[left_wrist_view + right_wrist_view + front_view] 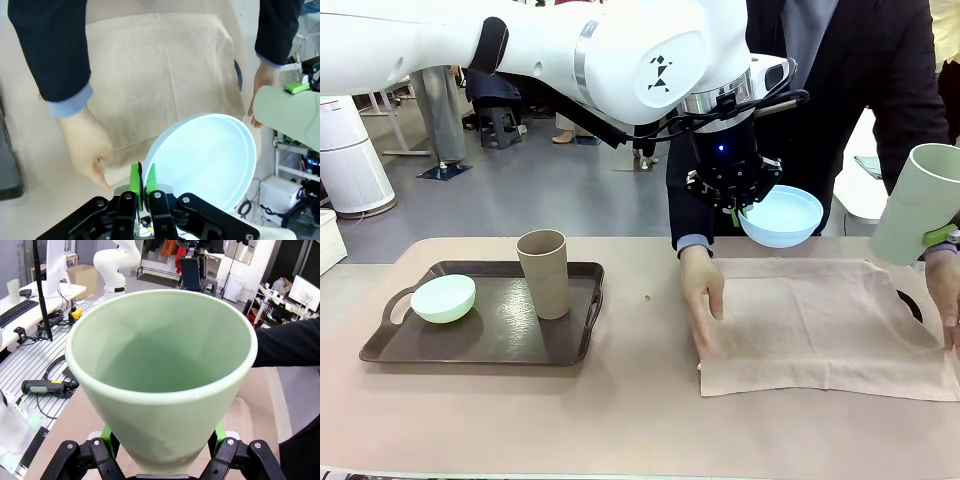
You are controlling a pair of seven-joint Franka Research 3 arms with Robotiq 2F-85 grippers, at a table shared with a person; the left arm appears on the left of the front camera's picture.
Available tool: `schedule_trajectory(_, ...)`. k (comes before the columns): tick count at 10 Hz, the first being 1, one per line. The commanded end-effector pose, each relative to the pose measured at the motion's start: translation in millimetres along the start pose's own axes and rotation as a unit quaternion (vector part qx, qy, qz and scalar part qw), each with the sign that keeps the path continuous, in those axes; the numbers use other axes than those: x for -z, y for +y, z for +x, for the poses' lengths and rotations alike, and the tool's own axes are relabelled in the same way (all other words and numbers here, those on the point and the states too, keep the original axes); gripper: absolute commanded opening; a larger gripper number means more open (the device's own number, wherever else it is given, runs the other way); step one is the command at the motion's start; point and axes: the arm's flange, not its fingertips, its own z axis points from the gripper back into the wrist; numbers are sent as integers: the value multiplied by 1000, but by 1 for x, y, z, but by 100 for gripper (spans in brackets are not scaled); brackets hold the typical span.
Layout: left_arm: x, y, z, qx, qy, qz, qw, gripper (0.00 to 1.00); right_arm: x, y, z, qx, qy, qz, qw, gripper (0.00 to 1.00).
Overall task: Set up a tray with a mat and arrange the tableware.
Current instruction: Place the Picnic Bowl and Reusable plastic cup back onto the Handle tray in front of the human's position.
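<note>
Left pincer [142, 176] pressed together on rim of light blue bowl [782, 215], held above mat [820, 325]. Right pincer [163, 437] clamps sage green cup [918, 205], aloft over mat's right end. Person's hand [702, 292] on mat's left edge. Mint bowl [444, 298] and tan cup [544, 272] stand on tray [500, 335], left on desk [640, 430].

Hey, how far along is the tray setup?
Done: the mat lies spread, a person's hand on its edge. In hand: the left gripper pinches the light blue bowl by its rim; the right gripper holds the sage green cup. Left: placing those, plus the mint bowl and tan cup on the dark tray.
</note>
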Motion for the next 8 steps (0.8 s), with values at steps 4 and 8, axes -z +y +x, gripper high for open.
schedule_trajectory(4,-1,0,1,0,-5,0,1000,0,0,0,2,-5,-3,3,1000,63)
schedule_trajectory(8,-1,0,1,0,-5,0,1000,0,0,0,2,-5,-3,3,1000,63)
